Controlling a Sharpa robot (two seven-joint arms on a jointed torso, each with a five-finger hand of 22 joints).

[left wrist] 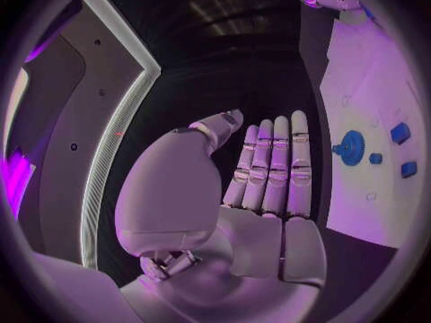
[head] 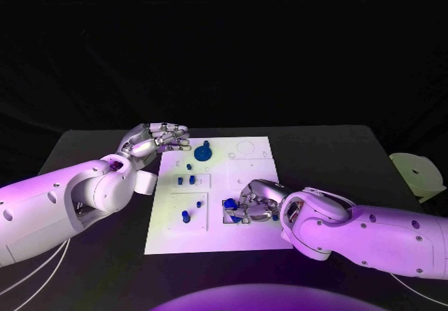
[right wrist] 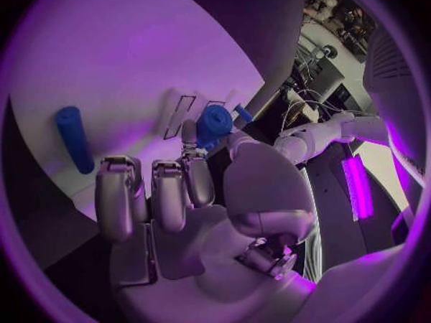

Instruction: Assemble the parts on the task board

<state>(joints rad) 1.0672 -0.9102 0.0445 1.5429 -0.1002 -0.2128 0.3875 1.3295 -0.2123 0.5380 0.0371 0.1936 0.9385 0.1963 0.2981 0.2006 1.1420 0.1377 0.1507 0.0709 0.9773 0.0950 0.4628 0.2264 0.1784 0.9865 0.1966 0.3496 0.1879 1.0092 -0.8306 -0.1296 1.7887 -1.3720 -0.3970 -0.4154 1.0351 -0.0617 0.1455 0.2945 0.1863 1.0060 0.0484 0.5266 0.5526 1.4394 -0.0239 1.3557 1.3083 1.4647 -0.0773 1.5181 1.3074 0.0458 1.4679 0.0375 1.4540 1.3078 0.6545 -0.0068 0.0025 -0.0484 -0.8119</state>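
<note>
My right hand point(head: 254, 202) sits over the near right part of the task board point(head: 252, 178), fingers point(right wrist: 200, 171) pinching a short blue cylinder point(right wrist: 214, 123) (its axis tilted up off the board); a longer blue peg point(right wrist: 74, 138) stands upright nearby; my left hand point(head: 156, 138) hovers at the board's far left corner above the worktop point(head: 346, 162), fingers straight, pressed together, holding nothing.

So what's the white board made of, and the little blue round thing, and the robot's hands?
The task board looks like matte white plastic or painted sheet: flat, no glare, thin outlines on it. The blue round part seems moulded plastic, evenly coloured and smooth. The left hand and right hand look like satin silver metal or metal-look plastic, with soft sheen. None of this is certain.
</note>
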